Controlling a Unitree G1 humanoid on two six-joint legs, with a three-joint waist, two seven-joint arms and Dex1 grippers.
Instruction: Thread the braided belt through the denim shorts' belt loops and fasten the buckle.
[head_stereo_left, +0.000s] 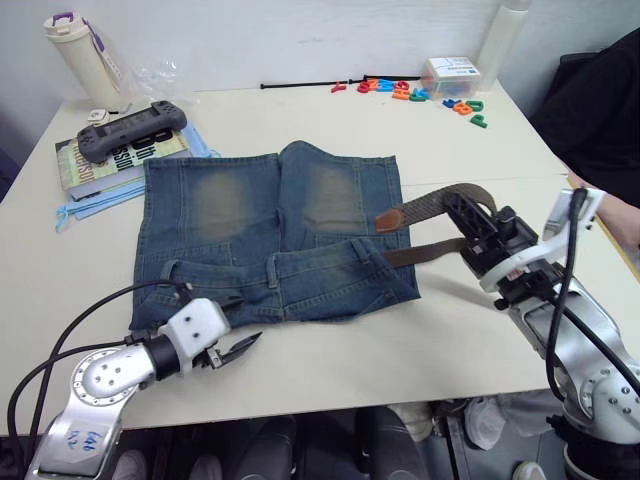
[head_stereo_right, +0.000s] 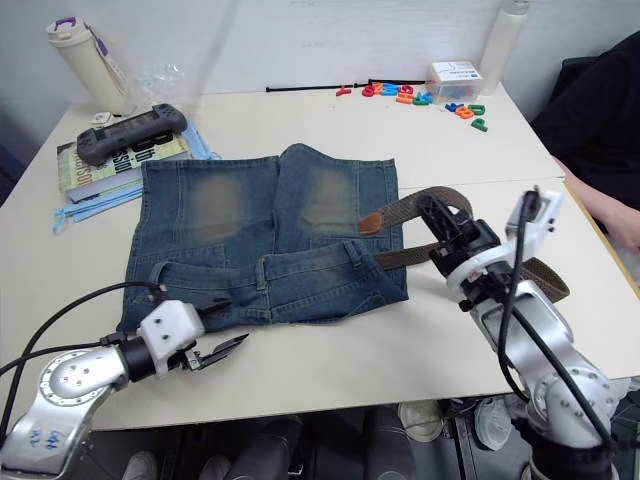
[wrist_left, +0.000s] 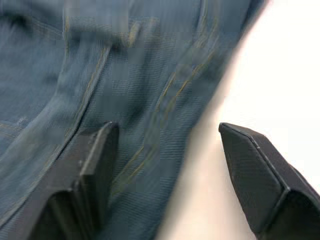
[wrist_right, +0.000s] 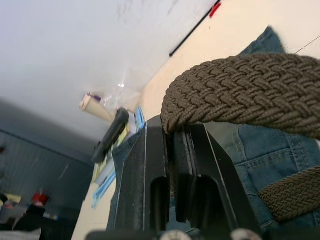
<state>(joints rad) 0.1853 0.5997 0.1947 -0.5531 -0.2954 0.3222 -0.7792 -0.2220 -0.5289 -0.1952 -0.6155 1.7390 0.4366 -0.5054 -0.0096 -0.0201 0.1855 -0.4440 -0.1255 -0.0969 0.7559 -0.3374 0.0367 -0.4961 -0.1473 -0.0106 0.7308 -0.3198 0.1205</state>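
Note:
The denim shorts (head_stereo_left: 270, 235) lie flat mid-table, waistband toward me and legs pointing away. The braided belt (head_stereo_left: 440, 195) loops off their right side; its tan leather tip (head_stereo_left: 385, 217) is held up above the right leg, and another stretch (head_stereo_left: 415, 255) runs in under the waistband's right end. My right gripper (head_stereo_left: 462, 207) is shut on the belt's bend, as the right wrist view shows (wrist_right: 172, 127). My left gripper (head_stereo_left: 237, 349) stands open at the waistband's near edge, one finger (wrist_left: 95, 165) on the denim, the other (wrist_left: 255, 175) over bare table. A belt loop (head_stereo_left: 273, 271) shows on the waistband. The buckle is hidden.
At the far left corner a book (head_stereo_left: 100, 160) carries a black game controller (head_stereo_left: 130, 128), next to a cream bottle (head_stereo_left: 85, 55) and a blue face mask (head_stereo_left: 90, 205). Coloured plastic letters (head_stereo_left: 420, 92), a small box (head_stereo_left: 450, 72) and a black rod (head_stereo_left: 300, 85) lie far back. A person (head_stereo_left: 600, 100) sits at the right.

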